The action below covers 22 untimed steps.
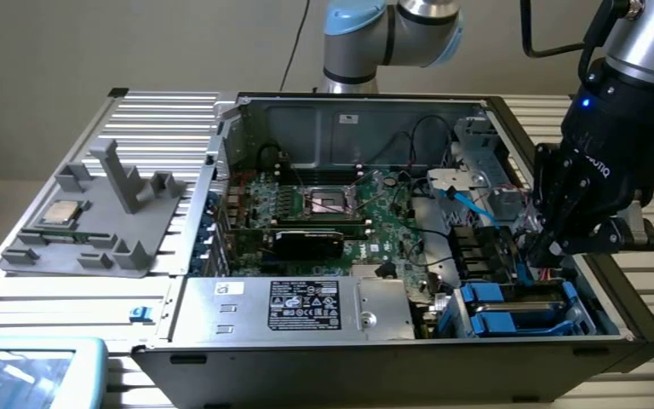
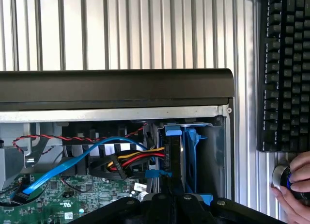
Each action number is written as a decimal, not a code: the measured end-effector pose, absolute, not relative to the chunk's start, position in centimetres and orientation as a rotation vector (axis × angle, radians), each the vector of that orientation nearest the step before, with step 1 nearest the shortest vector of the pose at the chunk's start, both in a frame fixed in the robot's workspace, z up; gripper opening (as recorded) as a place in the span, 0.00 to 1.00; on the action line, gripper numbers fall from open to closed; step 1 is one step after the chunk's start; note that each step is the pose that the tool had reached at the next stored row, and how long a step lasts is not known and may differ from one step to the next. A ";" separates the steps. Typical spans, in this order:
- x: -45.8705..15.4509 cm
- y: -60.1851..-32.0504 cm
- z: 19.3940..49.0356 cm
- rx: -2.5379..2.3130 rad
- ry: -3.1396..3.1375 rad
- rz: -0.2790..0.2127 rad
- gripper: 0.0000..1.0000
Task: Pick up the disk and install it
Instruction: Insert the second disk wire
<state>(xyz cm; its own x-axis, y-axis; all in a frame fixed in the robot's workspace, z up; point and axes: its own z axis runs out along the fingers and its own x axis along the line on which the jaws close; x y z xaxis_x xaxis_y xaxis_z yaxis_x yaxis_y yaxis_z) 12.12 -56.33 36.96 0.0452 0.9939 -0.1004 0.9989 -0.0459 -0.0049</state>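
Note:
The disk [image 2: 173,153] stands on edge in the drive bay at the corner of the open computer case [image 1: 339,128], clipped in its bright blue carrier [image 2: 190,156]. In the wrist view I see its dark narrow edge between blue rails. My gripper [image 2: 172,192] reaches down into that bay with its fingers nearly closed. In the exterior view the gripper [image 1: 535,256] hangs over the case's near corner at the exterior view's right, just above the blue carriers [image 1: 509,308].
A grey labelled power-supply box [image 1: 293,308] fills the case's near side, beside the motherboard [image 1: 327,213]. Blue, red and yellow cables [image 2: 121,158] run close to the bay. A grey fixture with a processor chip [image 1: 61,213] lies outside. A hand [image 2: 295,185] rests below a keyboard [image 2: 286,64].

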 end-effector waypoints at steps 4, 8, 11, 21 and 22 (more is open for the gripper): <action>12.1 -56.3 37.0 2.203 2.142 -0.116 0.11; 12.1 -56.3 37.0 2.122 2.219 -0.112 0.11; 12.1 -56.3 37.0 2.065 2.270 -0.110 0.11; 12.1 -56.3 37.0 1.926 2.384 -0.103 0.11; 12.1 -56.3 37.0 1.904 2.401 -0.102 0.11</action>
<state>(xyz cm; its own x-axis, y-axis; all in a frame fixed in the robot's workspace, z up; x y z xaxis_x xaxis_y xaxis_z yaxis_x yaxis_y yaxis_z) 12.10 -56.33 36.95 -0.2266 0.9688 -0.1004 0.9738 0.2273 -0.0049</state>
